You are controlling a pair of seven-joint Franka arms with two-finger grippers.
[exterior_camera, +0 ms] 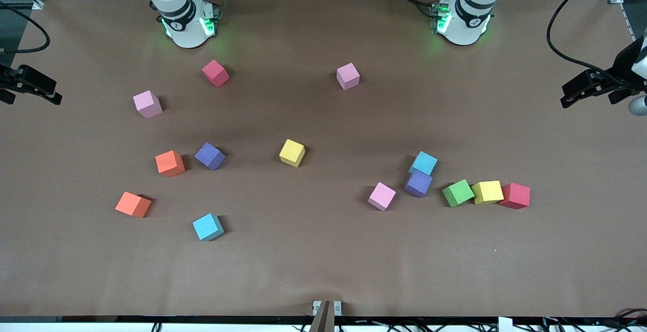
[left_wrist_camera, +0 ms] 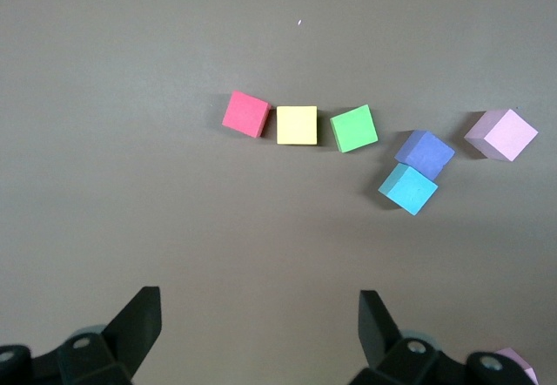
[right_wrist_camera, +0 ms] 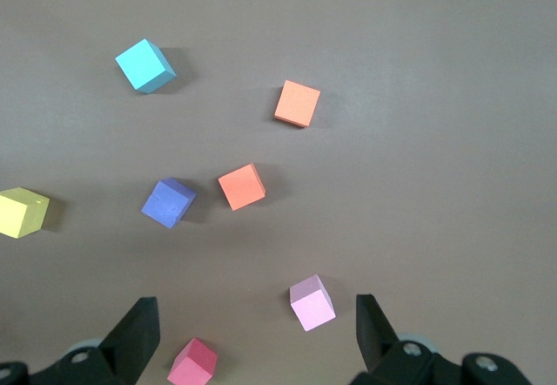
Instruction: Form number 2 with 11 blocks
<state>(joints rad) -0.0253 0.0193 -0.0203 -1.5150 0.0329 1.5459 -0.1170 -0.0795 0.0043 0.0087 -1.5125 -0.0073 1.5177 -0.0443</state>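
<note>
The blocks lie scattered on the brown table; no number 2 shows. Toward the left arm's end sit a green block point(exterior_camera: 458, 193), a yellow one point(exterior_camera: 488, 191), purple point(exterior_camera: 418, 183), sky-blue point(exterior_camera: 423, 163) and pink point(exterior_camera: 382, 196). Toward the right arm's end lie two orange blocks point(exterior_camera: 170, 163) point(exterior_camera: 133, 204), purple point(exterior_camera: 210, 155), sky-blue point(exterior_camera: 208, 227) and pink point(exterior_camera: 147, 104). Another yellow point(exterior_camera: 292, 152) and pink point(exterior_camera: 348, 76) sit mid-table. My left gripper point(left_wrist_camera: 258, 328) hangs open, high over bare paper. My right gripper point(right_wrist_camera: 257, 333) hangs open, high over a pink block point(right_wrist_camera: 312, 302). Both grippers show in the front view.
Two crimson cubes lie among the blocks, one beside the yellow block point(exterior_camera: 515, 195) and one near the right arm's base point(exterior_camera: 215, 73). Black grippers point(exterior_camera: 589, 87) stick in at both table ends. The arm bases point(exterior_camera: 462, 18) stand along the table's edge farthest from the front camera.
</note>
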